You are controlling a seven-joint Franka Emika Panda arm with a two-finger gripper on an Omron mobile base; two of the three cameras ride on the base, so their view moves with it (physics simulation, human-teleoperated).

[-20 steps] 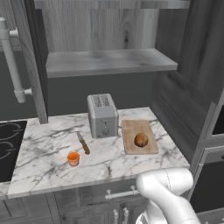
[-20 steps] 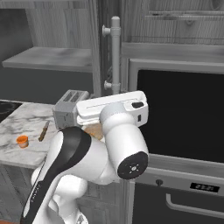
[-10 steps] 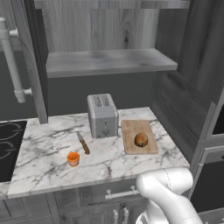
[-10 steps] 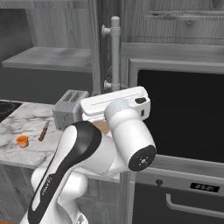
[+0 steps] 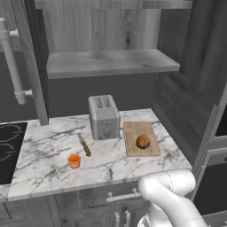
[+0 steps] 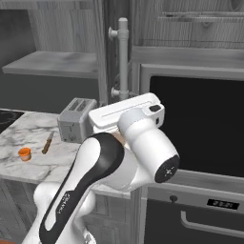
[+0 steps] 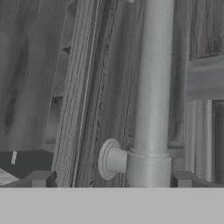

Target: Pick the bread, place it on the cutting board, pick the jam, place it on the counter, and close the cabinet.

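- Left base view: nothing on the counter has shifted; one bread (image 5: 142, 142) on one cutting board (image 5: 133, 131), right of the toaster (image 5: 104, 116); one jam (image 5: 74, 160) and one knife (image 5: 84, 145) on the tabletop (image 5: 40, 150).
- Right base view: the arm has swung toward the cabinet's handle (image 6: 123, 57).
- Hand view: hand (image 7: 111, 179) wide open, empty, its fingertips (image 7: 41, 178) either side of the handle.

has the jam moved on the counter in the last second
No. The jam sits on the counter at the same spot, left of and below the knife.

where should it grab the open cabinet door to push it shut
On the vertical bar handle, along the straight stretch above its lower mount. Come at it head-on, as the hand view does, the open gripper with one of its fingers on each side. The bar is round, upright and stands off the door.
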